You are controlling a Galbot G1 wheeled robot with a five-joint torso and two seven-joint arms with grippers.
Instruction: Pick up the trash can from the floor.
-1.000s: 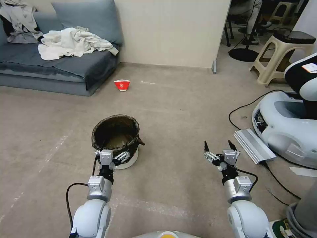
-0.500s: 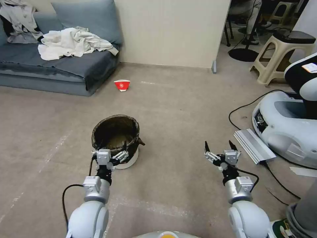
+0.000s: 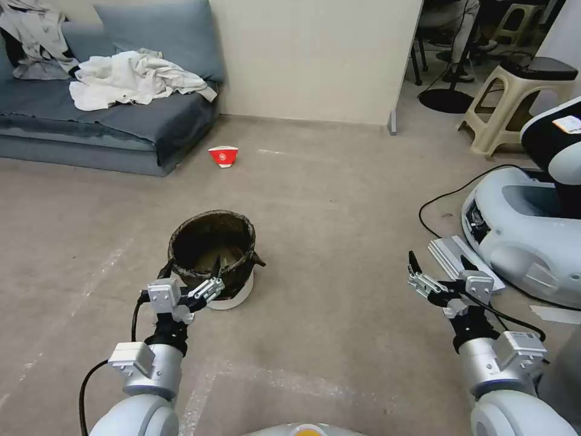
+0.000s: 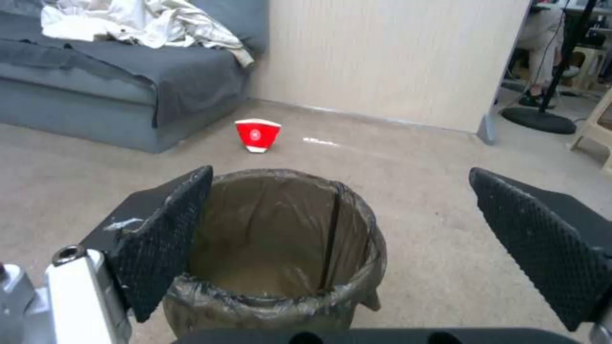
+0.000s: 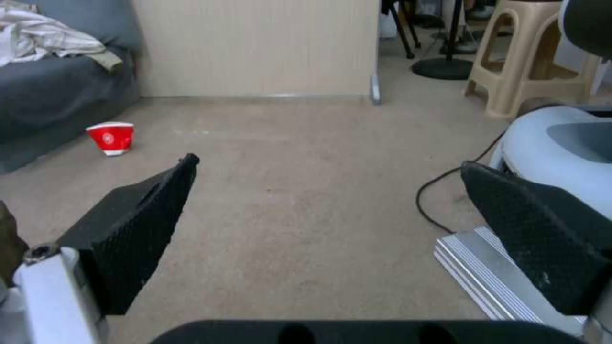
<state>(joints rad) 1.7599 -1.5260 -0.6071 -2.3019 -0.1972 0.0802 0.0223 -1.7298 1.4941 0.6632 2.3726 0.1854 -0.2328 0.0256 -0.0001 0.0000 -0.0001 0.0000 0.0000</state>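
Bin (image 3: 212,257), round and white, lined with a dark bag folded over its rim, stands upright on the floor (image 3: 339,200) in front of the robot, slightly to its left. In the left wrist view the bin (image 4: 280,248) sits close ahead, its mouth open upward and the bag's crumpled rim facing the camera. Left gripper (image 3: 187,277) hovers at the bin's near rim, fingers spread apart; one fingertip (image 3: 216,264) lies over the bin's mouth, the other (image 3: 164,270) outside the rim on the left. Whether either finger touches the bag cannot be told. The left forearm rises from the lower left and points forward toward the bin. Right gripper (image 3: 439,270) is held high over bare floor, well apart from the bin, fingers likewise spread with nothing between them; its forearm reaches forward from the lower right. Just beyond it lies a ribbed silver box (image 3: 465,266), with a black cable (image 3: 436,203) and the white base of another machine (image 3: 520,233) beside it. Farther off, a red cup (image 3: 223,155) stands on the floor near a grey sofa (image 3: 115,121) strewn with clothes.
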